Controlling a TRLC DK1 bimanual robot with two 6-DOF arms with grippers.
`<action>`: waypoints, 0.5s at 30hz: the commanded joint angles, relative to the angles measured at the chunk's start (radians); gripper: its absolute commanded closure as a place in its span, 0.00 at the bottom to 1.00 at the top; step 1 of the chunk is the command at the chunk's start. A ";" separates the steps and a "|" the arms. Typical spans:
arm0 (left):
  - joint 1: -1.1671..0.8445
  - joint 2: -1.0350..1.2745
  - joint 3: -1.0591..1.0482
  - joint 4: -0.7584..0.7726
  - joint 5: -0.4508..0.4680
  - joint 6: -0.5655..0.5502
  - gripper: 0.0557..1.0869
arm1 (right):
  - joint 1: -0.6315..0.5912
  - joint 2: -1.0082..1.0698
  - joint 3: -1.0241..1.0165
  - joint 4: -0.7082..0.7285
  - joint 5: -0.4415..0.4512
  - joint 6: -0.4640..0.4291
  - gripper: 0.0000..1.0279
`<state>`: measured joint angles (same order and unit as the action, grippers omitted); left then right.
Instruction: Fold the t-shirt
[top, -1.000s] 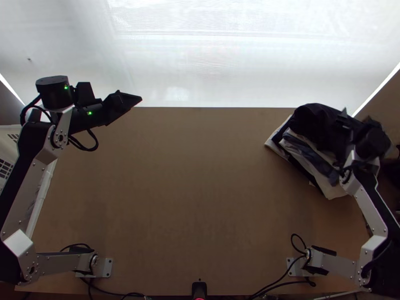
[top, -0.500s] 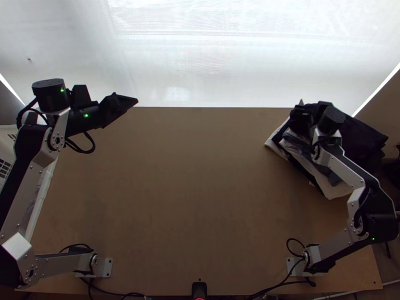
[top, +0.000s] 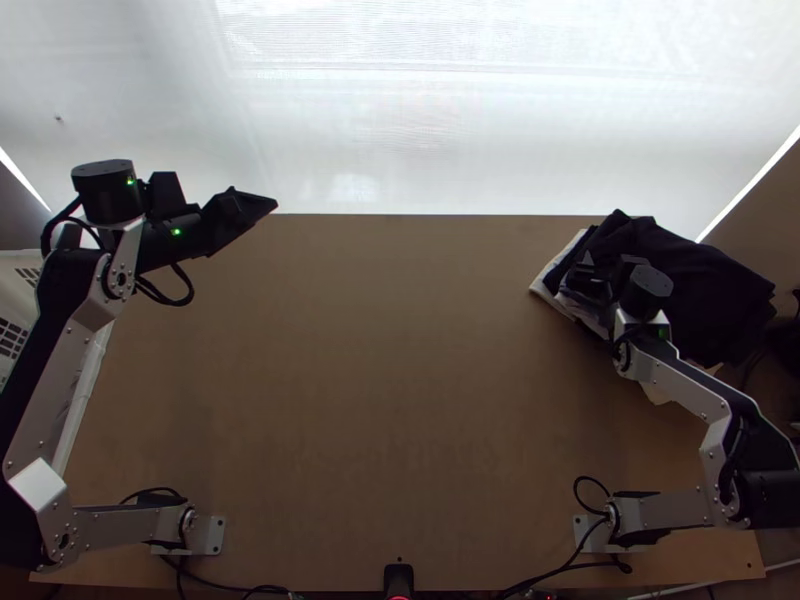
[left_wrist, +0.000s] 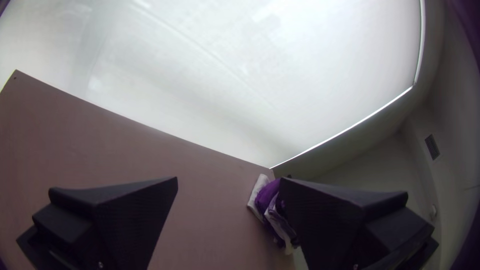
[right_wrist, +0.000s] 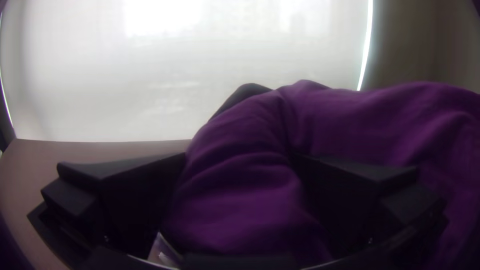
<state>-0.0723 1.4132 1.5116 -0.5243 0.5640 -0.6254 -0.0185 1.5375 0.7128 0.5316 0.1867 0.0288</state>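
Note:
My left gripper (top: 262, 202) hangs over the table's far left part; in the left wrist view that gripper (left_wrist: 228, 180) has its two fingers wide apart and nothing between them. On the pile at the table's far right lies a bunched dark cloth (top: 690, 275). My right gripper (top: 585, 278) is at the pile's left side. In the right wrist view, a thick fold of the cloth (right_wrist: 240, 200), purple there, bulges between the spread fingers of my right gripper (right_wrist: 240, 156). Whether the cloth is a t-shirt I cannot tell.
White folded cloth (top: 548, 277) pokes out under the dark one at the pile's left edge. A white basket (top: 88, 385) stands along the left edge of the brown table (top: 400, 350). A pale screen (top: 400, 120) rises beyond the far edge.
The right arm has swung left across the pile, then a little toward the near edge. The dark cloth now covers more of the pile's near side. My left arm has barely shifted.

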 joint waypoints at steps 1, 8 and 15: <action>-0.004 0.003 0.010 0.017 -0.015 -0.010 0.04 | 0.017 -0.169 0.010 -0.032 0.003 -0.044 0.04; 0.060 -0.134 -0.014 0.038 -0.144 0.085 0.04 | 0.172 -0.481 0.178 -0.225 0.003 -0.202 0.04; 0.071 -0.451 -0.301 0.208 -0.269 0.105 0.04 | 0.195 -0.792 0.119 -0.219 0.002 -0.130 0.04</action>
<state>-0.0193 1.1908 1.3983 -0.3954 0.3794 -0.5438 0.1322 1.0195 0.8513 0.3420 0.1940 -0.1242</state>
